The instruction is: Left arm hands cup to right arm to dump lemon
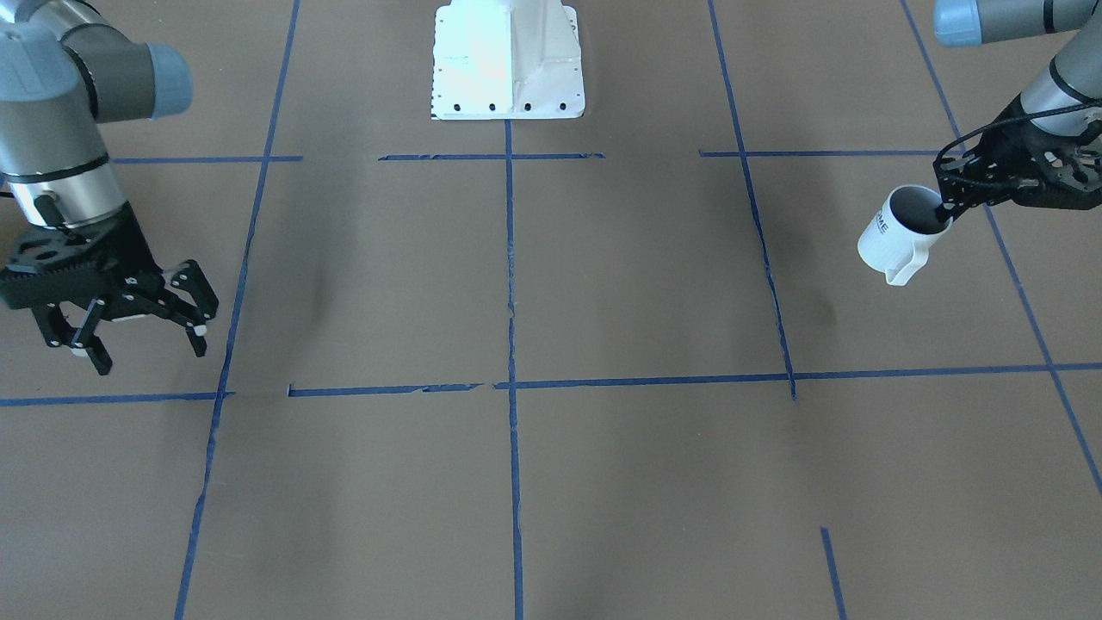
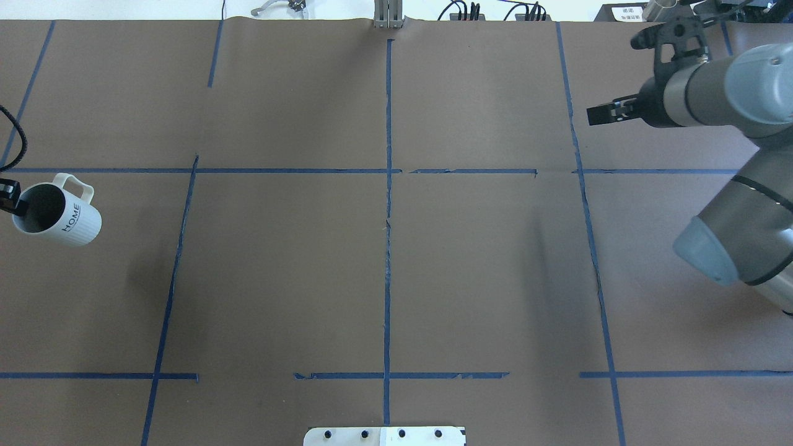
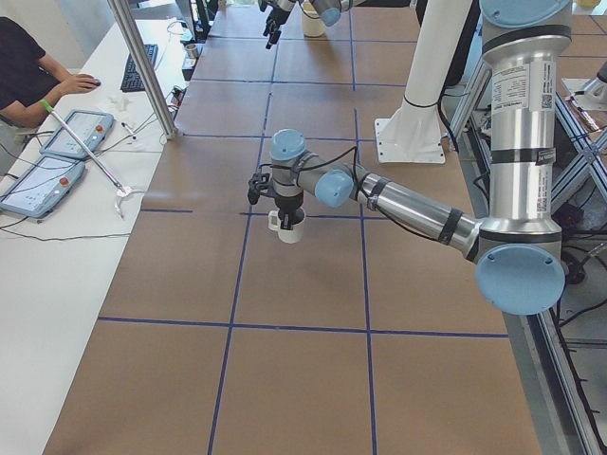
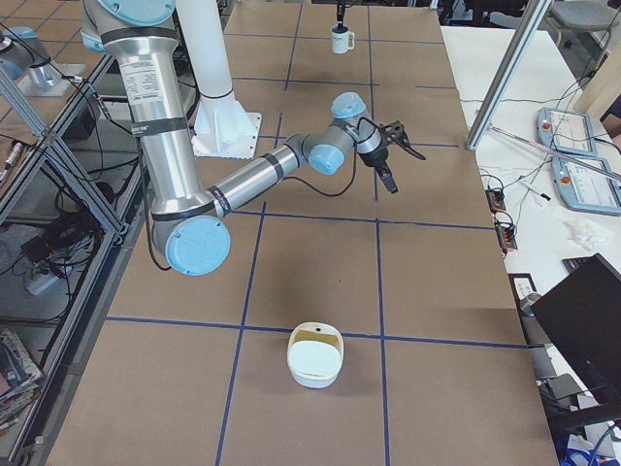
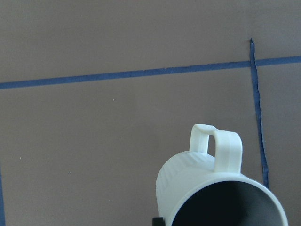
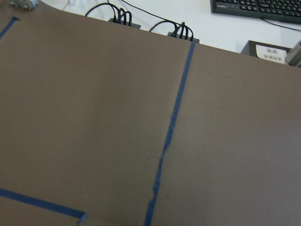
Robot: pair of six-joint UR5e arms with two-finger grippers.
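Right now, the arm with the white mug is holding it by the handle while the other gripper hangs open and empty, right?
No: the left gripper pinches the cup by its rim, one finger inside; the handle is free, as the left wrist view shows. The right gripper is open and empty.

I read both arms as silver-grey tubes with dark grey joint housings and pale blue round end caps. The left arm carries a black, lattice-framed left hand, and a black cable loops beside its wrist. The right arm ends in a black right hand with a toothed mounting plate, linked fingers, small pale screw heads and white fingertip pads. The base is a white pedestal with a row of dark bolt holes.
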